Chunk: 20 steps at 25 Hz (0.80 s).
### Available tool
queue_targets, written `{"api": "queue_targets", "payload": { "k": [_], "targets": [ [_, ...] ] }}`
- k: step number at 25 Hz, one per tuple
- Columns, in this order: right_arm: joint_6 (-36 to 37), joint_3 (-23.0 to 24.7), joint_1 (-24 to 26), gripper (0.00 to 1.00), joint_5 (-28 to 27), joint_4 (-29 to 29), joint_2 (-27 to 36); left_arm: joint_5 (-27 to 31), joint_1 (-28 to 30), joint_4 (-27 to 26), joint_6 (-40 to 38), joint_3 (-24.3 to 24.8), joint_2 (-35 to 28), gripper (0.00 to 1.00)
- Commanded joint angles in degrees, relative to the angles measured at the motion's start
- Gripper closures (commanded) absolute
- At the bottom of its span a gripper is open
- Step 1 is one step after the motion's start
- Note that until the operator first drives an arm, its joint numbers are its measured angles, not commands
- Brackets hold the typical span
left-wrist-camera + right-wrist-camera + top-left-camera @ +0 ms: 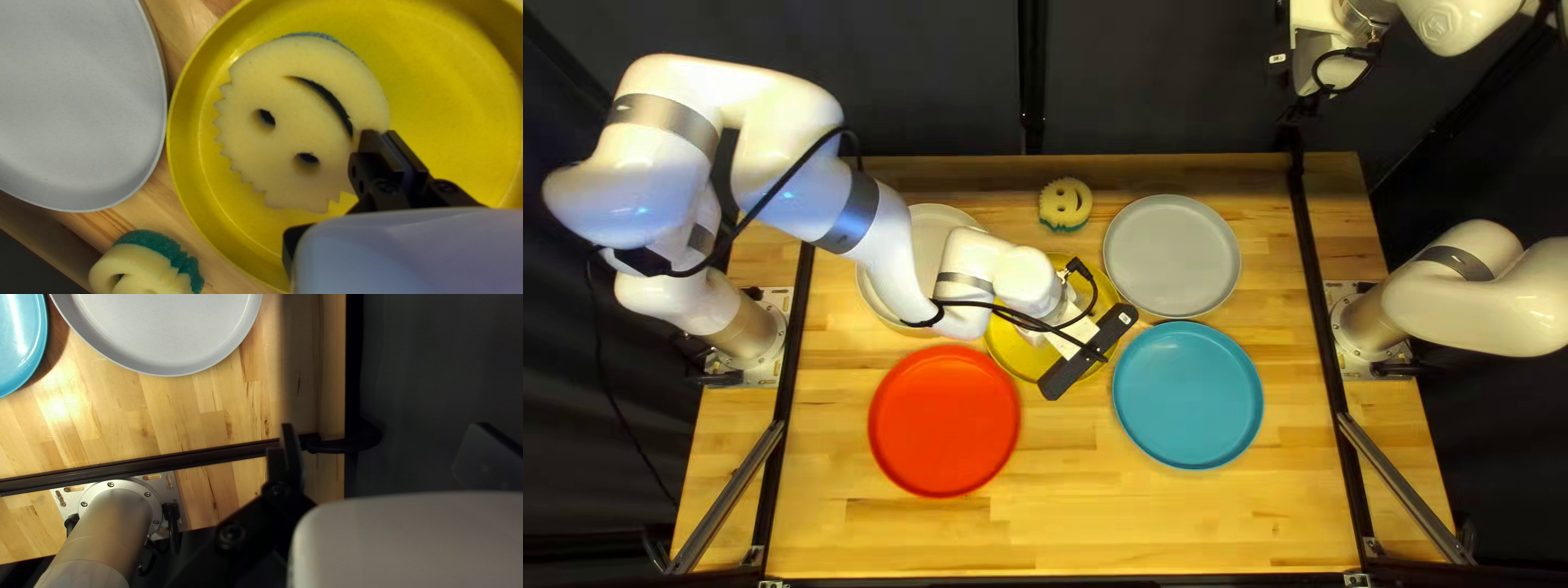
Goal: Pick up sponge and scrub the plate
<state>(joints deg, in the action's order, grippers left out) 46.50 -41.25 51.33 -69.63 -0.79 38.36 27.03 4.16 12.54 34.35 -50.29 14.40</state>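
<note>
In the top left view my left gripper (1087, 351) is over the yellow plate (998, 351) and hides the sponge there. In the left wrist view, the fingers of my left gripper (383, 136) are close together, pinching the round smiley sponge (283, 130) at its rim beside the mouth slit. Its cream face is toward the camera, with a blue layer behind. The yellow plate (452, 81) is underneath; contact cannot be told. At the top left view's upper edge hangs my right gripper (1300, 109). Seen from its wrist, my right gripper (383, 427) has fingers wide apart with nothing between.
Another smiley sponge (1065, 203) stands beyond the yellow plate. One grey plate (1172, 256) is right of it; another grey plate (928, 234) lies partly under my left arm. Nearer the front are a red plate (943, 421) and a blue plate (1187, 394).
</note>
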Motion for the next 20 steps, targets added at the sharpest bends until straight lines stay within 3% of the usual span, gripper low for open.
{"api": "queue_targets", "payload": {
  "k": [1,8,20],
  "targets": [
    [0.00,0.00,0.00,0.00,0.00,0.00,0.00,-1.00,1.18,0.22,-2.54,6.60,-4.51,1.00],
    [0.00,0.00,0.00,0.00,0.00,0.00,0.00,0.73,1.25,-0.38,-3.70,9.43,-7.68,1.00],
    [0.00,0.00,0.00,0.00,0.00,0.00,0.00,2.61,-2.58,-1.52,3.04,-5.49,3.36,1.00]
  ]
}}
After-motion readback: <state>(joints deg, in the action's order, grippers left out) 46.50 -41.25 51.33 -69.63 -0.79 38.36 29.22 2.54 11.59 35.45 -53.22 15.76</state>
